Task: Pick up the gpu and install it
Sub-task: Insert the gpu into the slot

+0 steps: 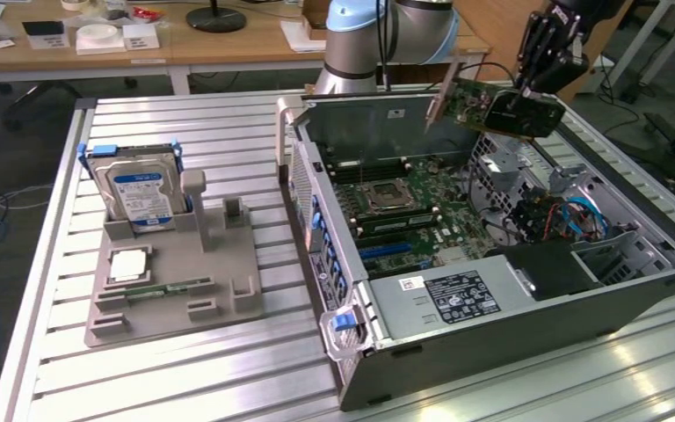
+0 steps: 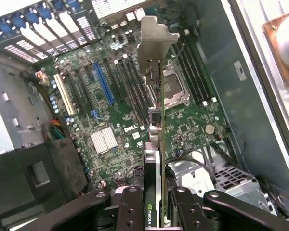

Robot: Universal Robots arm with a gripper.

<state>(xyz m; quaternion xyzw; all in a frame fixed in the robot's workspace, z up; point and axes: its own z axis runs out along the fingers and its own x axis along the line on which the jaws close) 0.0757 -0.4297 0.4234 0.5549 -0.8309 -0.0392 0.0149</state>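
Note:
The gpu [image 1: 496,105], a thin card with a green board, a dark face and a metal end bracket, hangs tilted in the air above the far side of the open computer case [image 1: 350,264]. My gripper [image 1: 533,88] is shut on its upper edge. In the wrist view I look down along the gpu [image 2: 154,144] edge-on, with its bracket [image 2: 154,41] at the far end. The gripper [image 2: 155,204] clamps the card between its black fingers [image 2: 130,207]. Below lies the green motherboard [image 2: 111,110] with its blue slot [image 2: 103,82] and processor socket [image 2: 176,89].
A grey fixture [image 1: 173,299] on the slatted table at the exterior view's left holds an upright blue-labelled hard drive [image 1: 138,189] and a small memory stick [image 1: 168,287]. Inside the case sit a power supply [image 1: 455,294] and drive cage with cables [image 1: 561,220]. A desk [image 1: 138,44] stands behind.

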